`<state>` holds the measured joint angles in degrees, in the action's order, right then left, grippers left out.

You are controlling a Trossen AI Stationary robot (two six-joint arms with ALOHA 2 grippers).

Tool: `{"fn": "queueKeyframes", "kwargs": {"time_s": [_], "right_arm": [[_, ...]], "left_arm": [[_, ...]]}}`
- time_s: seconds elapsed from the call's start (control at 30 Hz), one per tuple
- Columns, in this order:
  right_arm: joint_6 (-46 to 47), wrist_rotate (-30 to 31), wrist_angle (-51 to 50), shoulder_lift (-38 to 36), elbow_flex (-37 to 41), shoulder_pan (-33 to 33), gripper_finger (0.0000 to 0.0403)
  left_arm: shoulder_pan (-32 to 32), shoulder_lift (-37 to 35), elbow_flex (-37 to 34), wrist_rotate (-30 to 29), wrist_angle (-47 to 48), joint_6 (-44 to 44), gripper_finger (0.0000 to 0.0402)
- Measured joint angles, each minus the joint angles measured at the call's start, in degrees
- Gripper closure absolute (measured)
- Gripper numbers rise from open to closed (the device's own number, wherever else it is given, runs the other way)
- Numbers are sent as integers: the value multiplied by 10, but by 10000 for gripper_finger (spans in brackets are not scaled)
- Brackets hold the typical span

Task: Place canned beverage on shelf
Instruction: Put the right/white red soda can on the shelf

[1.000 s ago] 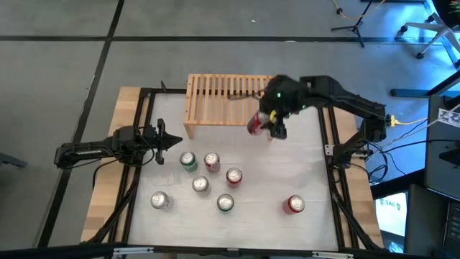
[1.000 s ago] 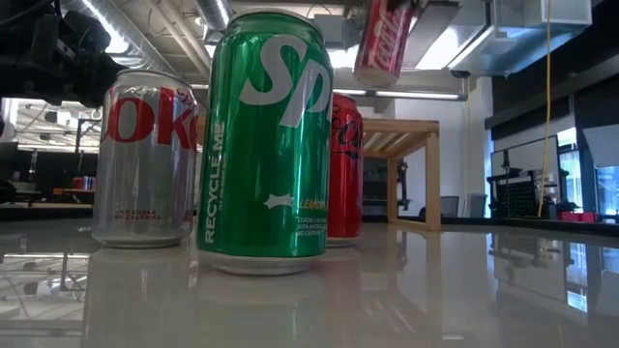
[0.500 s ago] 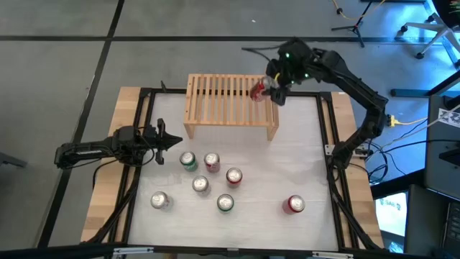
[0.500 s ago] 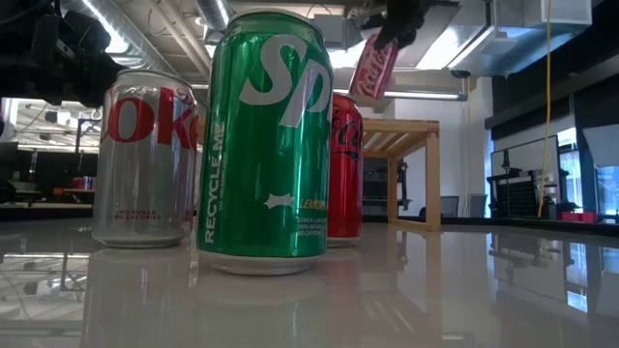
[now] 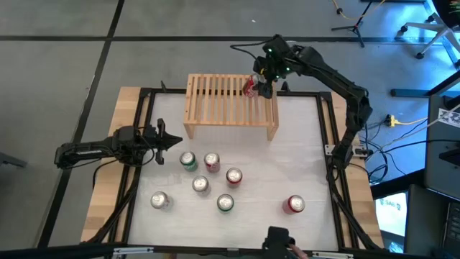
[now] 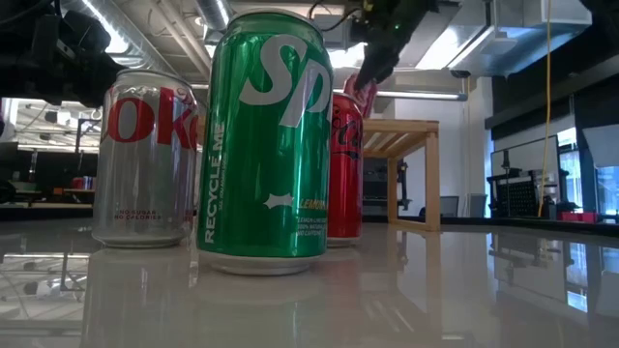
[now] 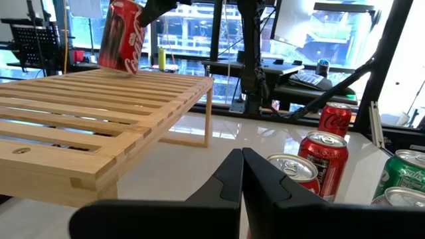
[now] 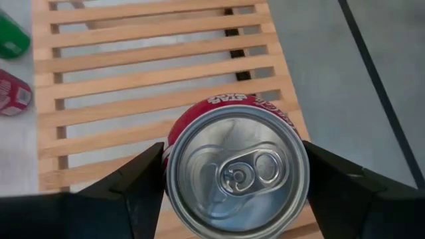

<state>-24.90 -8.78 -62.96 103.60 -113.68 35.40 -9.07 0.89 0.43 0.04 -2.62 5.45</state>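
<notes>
The right gripper [image 5: 260,80] is clamped on a red cola can [image 5: 251,86], one finger on each side of the can body in the right wrist view [image 8: 238,174]. The can hangs tilted above the far right part of the wooden shelf [image 5: 215,104]. In the left wrist view its lower edge is at or just over the slats [image 7: 123,35], but contact cannot be confirmed. The right arm reaches in from the table's right side, over the shelf's back corner.

The step in hand looks like the placing itself: the carry is done and the can is over its target. The next move probably calls for righting the can, lowering it until its base sits flat across the slats, and only then opening the fingers. A tilted release could tip it over or roll it off the back edge.

A second ago the can was higher and nearer the front of the shelf, over the white tabletop [image 5: 302,158]. Half a second ago it was above the shelf's right end. Now it has shifted slightly left and toward the back.

The left gripper [image 5: 164,139] waits at the table's left side, fingers pressed together, near the group of standing cans [image 5: 208,180], which has not moved.
</notes>
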Motion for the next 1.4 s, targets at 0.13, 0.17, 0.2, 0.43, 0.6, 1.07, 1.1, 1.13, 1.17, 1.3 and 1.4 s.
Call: {"fn": "queueKeyframes", "kwargs": {"time_s": [0.13,0.17,0.2,0.43,0.6,1.07,1.1,1.13,1.17,1.3,1.4], "right_arm": [[-11,3,-9,18,-32,-1,113],[-11,3,-12,23,-41,-1,113],[-11,2,-17,26,-50,-1,112],[-11,3,-42,33,-69,0,112],[-11,3,-45,33,-69,-1,106],[-11,2,-41,44,-69,-1,103],[-11,2,-42,44,-69,-1,103],[-11,2,-42,44,-69,-1,103],[-11,2,-42,44,-69,-1,103],[-11,4,-42,44,-69,-1,103],[-10,6,-42,44,-69,-2,98]], "left_arm": [[0,0,0,0,0,0,401],[0,0,0,-1,0,0,401],[0,0,0,-3,0,0,401],[0,0,0,-10,0,0,401],[0,0,0,-10,0,0,401],[0,0,0,-10,1,0,401],[0,0,0,-10,1,0,401],[0,0,0,-10,1,0,401],[0,0,0,-10,1,0,401],[0,0,0,-10,1,0,401],[0,0,0,-9,1,0,401]]}}
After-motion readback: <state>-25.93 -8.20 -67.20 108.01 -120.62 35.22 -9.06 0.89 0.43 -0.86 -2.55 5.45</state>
